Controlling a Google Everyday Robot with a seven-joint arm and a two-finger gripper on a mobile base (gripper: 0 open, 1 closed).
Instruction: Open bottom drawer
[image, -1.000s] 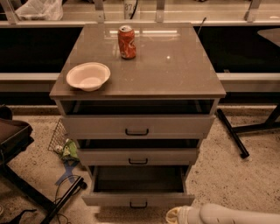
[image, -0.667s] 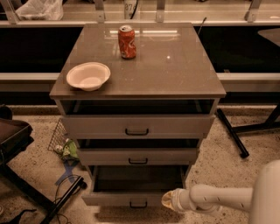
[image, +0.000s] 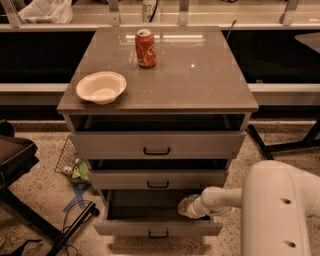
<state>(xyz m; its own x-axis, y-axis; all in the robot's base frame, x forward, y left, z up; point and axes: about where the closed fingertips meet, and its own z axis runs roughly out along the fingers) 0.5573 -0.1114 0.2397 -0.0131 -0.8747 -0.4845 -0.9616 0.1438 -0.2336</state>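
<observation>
The bottom drawer (image: 125, 229) is the lowest of the cabinet's three. It is grey-beige with a small black bar handle (image: 158, 234) and stands pulled out, its dark inside showing. My gripper (image: 186, 207) is at the end of the white arm (image: 225, 199) and reaches from the right over the drawer's right part, just above its front edge. The middle drawer (image: 158, 179) and top drawer (image: 157, 145) are also slightly out.
A white bowl (image: 101, 87) and a red soda can (image: 145, 48) stand on the cabinet top (image: 200, 80). A wire basket with green litter (image: 75, 167) lies on the floor at the left. Black stand legs (image: 55, 225) are at the lower left, a table leg (image: 280, 145) at the right.
The arm has come in from the lower right edge and moved left and forward, so the gripper now sits over the open bottom drawer's right part. The drawers look unchanged.
</observation>
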